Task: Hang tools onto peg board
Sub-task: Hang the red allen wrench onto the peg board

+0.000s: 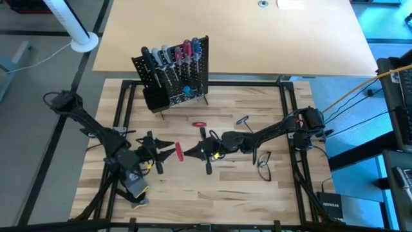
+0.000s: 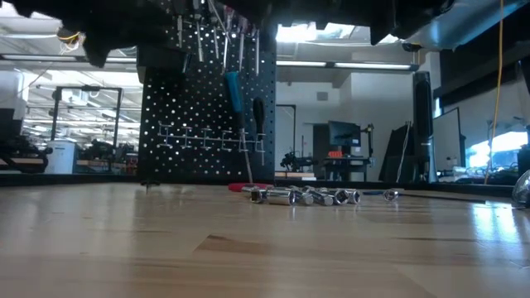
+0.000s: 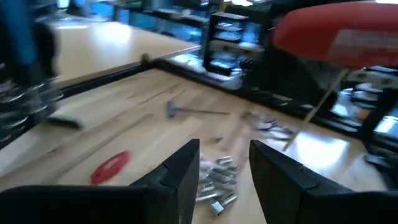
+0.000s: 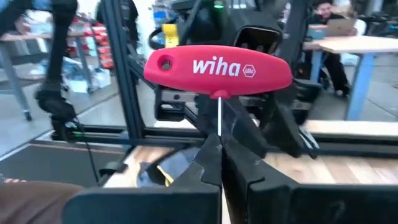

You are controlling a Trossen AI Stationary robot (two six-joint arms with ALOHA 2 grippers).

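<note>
right gripper (image 4: 219, 163) mid-bench, jaws clamped tight on the thin shaft of the red T-handle tool (image 4: 217, 68); its handle sits crosswise just past the tips | left gripper (image 3: 224, 171) faces it, jaws partly apart, gripping nothing | peg board (image 1: 175, 72) at the back; screwdrivers hanging; its black bin (image 1: 153, 100), can't see inside

Two dark, jointed robot arms are showing black cabling along their links; the left gripper (image 3: 224, 171) and right gripper (image 4: 221, 162) are each presenting two blocky, matte-black angular fingers.
</note>
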